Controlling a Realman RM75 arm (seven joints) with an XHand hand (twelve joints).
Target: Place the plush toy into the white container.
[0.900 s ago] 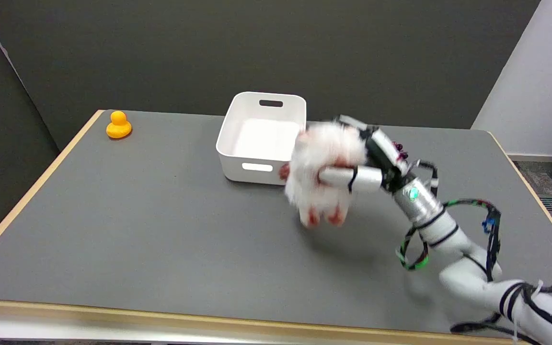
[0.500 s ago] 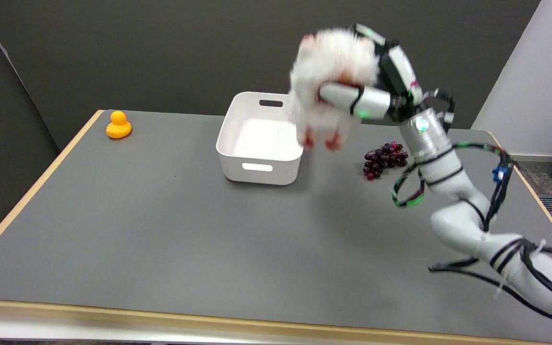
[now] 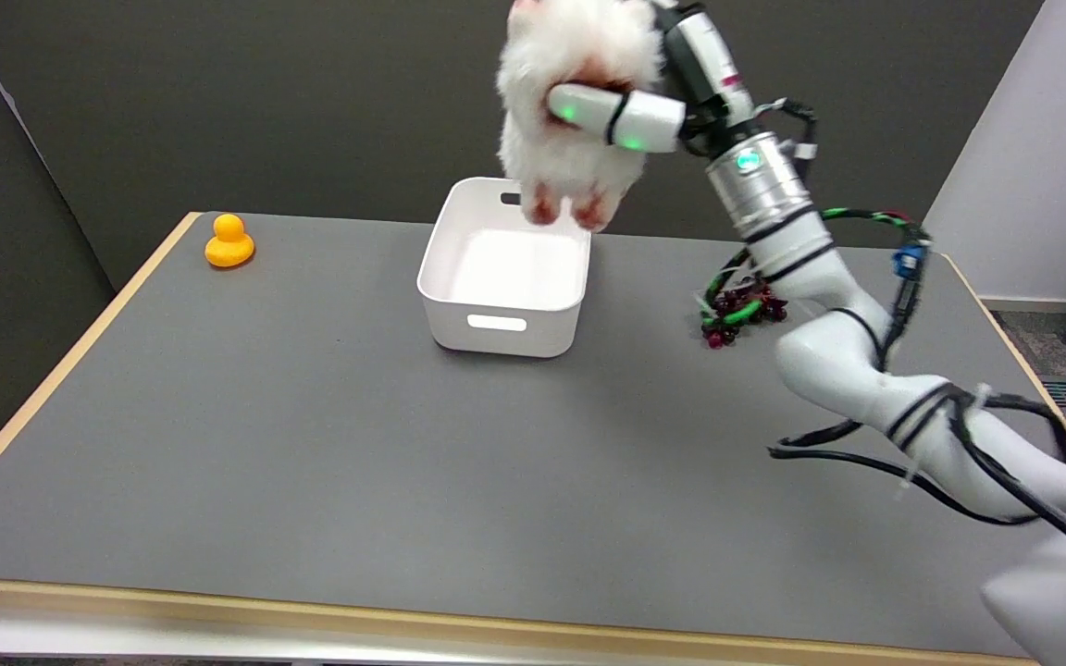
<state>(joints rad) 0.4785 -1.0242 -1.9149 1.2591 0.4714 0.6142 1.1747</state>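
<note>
A fluffy white plush toy with reddish feet hangs high in the air, its top cut off by the picture's upper edge. My right hand grips it from the right, one finger wrapped across its front. The toy's feet dangle just above the far rim of the white container, a square tub with handle slots that stands on the grey table and has nothing in it.
A yellow rubber duck sits at the table's far left corner. A bunch of dark grapes lies right of the container, partly behind my right arm and its cables. The table's wooden edge runs along the front.
My right hand has lifted the plush toy from beside the container's right side up and to the left, over the container's far part. The grapes came into view.
</note>
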